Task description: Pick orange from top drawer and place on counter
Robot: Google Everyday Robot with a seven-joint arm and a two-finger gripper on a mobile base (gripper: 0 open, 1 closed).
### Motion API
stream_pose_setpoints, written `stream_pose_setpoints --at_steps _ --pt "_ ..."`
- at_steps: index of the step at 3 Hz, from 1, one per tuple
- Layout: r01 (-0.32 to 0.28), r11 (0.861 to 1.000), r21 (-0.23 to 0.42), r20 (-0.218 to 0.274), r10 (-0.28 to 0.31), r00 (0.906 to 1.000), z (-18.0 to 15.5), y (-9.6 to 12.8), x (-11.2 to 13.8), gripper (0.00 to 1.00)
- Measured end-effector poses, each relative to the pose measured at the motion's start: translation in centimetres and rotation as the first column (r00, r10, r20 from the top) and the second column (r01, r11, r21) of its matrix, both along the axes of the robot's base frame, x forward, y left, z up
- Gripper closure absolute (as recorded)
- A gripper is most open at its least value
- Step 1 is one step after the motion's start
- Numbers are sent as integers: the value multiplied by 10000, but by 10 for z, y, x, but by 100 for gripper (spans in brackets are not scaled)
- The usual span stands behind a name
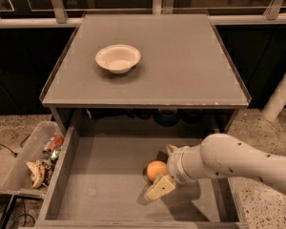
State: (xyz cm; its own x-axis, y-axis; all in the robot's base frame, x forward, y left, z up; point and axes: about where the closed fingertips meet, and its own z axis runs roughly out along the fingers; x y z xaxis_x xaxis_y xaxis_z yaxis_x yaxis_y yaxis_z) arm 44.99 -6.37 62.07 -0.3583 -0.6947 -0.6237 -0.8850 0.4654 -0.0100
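The orange (155, 169) lies on the flat grey bottom of the open top drawer (105, 180), right of its middle. My gripper (158, 173) reaches in from the right on a white arm. It is open, with the near beige finger (158, 189) just in front of the orange and the far finger (170, 150) just behind it. The orange sits between the two fingers, low in the drawer. The counter (181, 61) is the grey cabinet top above the drawer.
A white bowl (117, 58) stands on the counter's left half. A clear bin of trash (35, 163) sits on the floor left of the drawer. A white post (281, 97) stands at the right. Window frames run behind the counter.
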Motion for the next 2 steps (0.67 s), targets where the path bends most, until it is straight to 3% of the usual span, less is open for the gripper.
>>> stream_pose_setpoints --at_steps 2 --pt "-1 10000 0 0 1 10000 0 0 0 42"
